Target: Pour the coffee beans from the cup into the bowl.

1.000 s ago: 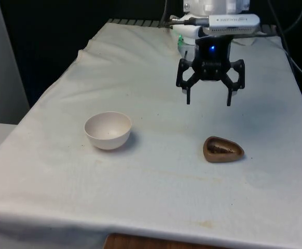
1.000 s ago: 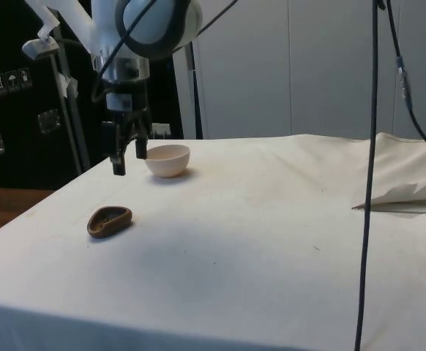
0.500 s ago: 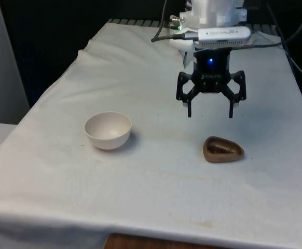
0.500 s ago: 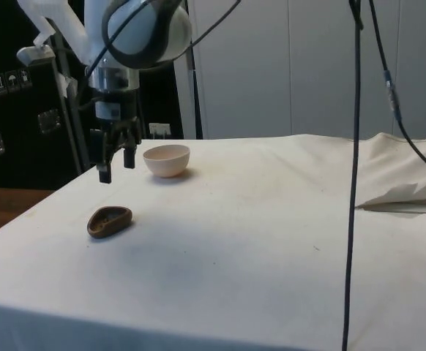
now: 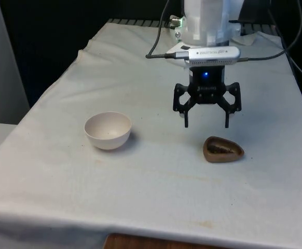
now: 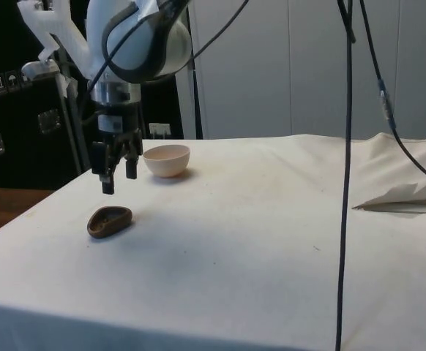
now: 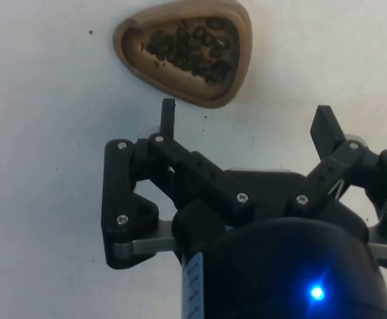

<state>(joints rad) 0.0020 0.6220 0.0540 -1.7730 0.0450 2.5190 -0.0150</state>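
1 gripper (image 5: 206,125) hangs above the desk (image 5: 156,181) with its 2 fingers spread wide and nothing between them. In the front view it sits just behind the 1 brown cup (image 5: 222,149), a little toward that view's left of it, with clear air between the fingertips and the cup. In the side view the gripper (image 6: 118,181) hovers above and just beyond the cup (image 6: 110,221).

The cup is a shallow, teardrop-shaped wooden vessel resting on the white cloth. In the wrist view the cup (image 7: 186,52) holds a heap of dark coffee beans (image 7: 192,50), too many to count, and the gripper (image 7: 247,126) points down beside it, not over it.

1 white bowl (image 5: 108,130) stands upright on the desk, well apart from the cup, toward the front view's left. In the side view the bowl (image 6: 167,160) sits beyond the gripper.
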